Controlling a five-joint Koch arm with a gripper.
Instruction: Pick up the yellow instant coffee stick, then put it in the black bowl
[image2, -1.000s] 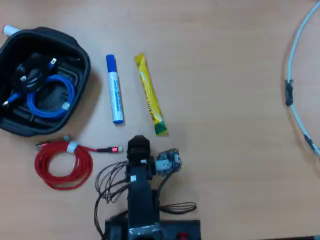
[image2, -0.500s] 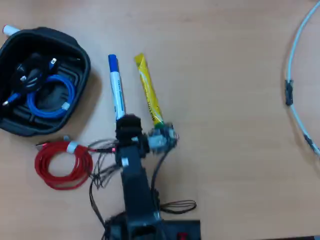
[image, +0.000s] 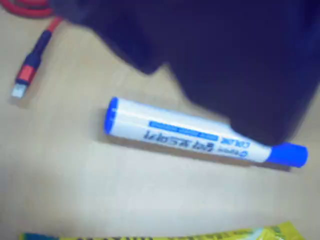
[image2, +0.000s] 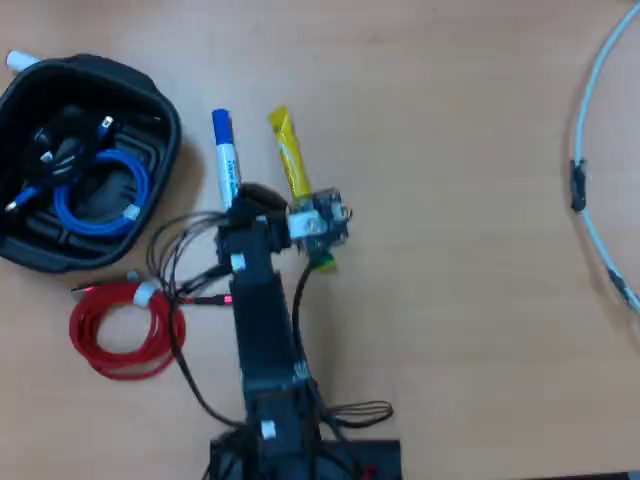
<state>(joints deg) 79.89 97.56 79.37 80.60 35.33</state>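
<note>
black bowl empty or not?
Not empty. The black bowl holds a coiled blue cable and dark cable ends in the overhead view.

table (image2: 470, 250): smooth light wood, matt
coffee stick (image2: 291, 165): shiny yellow foil
bowl (image2: 160, 110): thick black plastic, a bit glossy
marker (image: 185, 136): smooth white plastic, blue ends, slight shine
red cable (image2: 125, 330): rubbery, smooth
arm (image2: 262, 320): black matt plastic

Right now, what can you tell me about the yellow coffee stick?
The yellow instant coffee stick is a long, thin, shiny sachet with small print and a green end. It lies flat on the wooden table beside the blue-and-white marker, not touching it. In the overhead view the arm covers its lower part; only its edge shows in the wrist view.
</note>
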